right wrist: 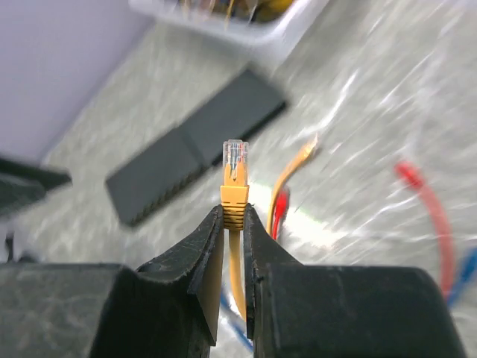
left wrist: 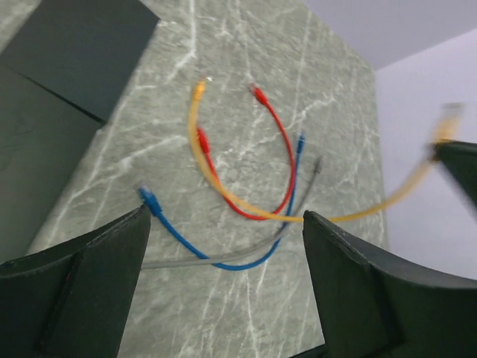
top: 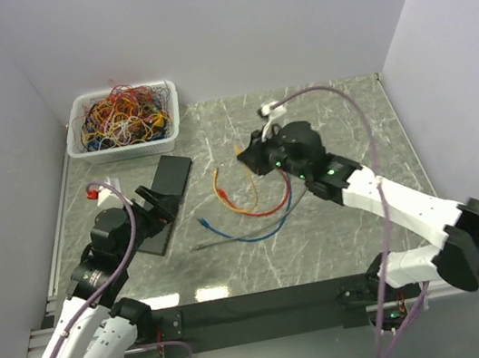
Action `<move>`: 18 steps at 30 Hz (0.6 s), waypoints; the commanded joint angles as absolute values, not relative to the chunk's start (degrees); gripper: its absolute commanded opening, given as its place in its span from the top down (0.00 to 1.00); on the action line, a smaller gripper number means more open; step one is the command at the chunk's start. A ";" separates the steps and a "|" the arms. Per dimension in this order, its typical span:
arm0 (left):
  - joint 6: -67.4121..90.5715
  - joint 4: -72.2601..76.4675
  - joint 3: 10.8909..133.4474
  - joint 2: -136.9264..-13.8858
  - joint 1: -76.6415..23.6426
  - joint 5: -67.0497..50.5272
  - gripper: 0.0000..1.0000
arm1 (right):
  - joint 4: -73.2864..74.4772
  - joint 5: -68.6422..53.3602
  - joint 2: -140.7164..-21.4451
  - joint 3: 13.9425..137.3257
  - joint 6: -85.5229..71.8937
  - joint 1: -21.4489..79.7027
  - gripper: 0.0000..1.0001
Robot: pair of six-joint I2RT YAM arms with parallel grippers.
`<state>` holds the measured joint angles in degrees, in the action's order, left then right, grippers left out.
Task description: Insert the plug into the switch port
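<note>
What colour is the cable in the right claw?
The cable is orange, its plug clear; the right wrist view shows it best.

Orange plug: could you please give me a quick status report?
Right hand shut on orange plug, held clear of switch. Left hand open, empty. Loose cables lie beneath, none on switch.

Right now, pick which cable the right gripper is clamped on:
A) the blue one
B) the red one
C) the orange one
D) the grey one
C: in the right wrist view, the right gripper pinches the orange cable just below its clear plug, which sticks up above the fingers.
</note>
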<state>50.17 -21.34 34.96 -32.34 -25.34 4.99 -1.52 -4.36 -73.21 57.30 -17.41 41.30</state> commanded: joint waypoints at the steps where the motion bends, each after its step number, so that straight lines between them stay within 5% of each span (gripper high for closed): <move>1: 48.34 -26.88 39.10 -31.73 -25.49 10.45 0.11 | 2.45 5.09 -65.67 63.27 -13.54 42.36 1.00; 18: 47.11 -40.61 47.38 -25.32 -25.58 17.40 0.11 | 0.09 2.73 -82.34 63.55 -17.48 70.13 1.00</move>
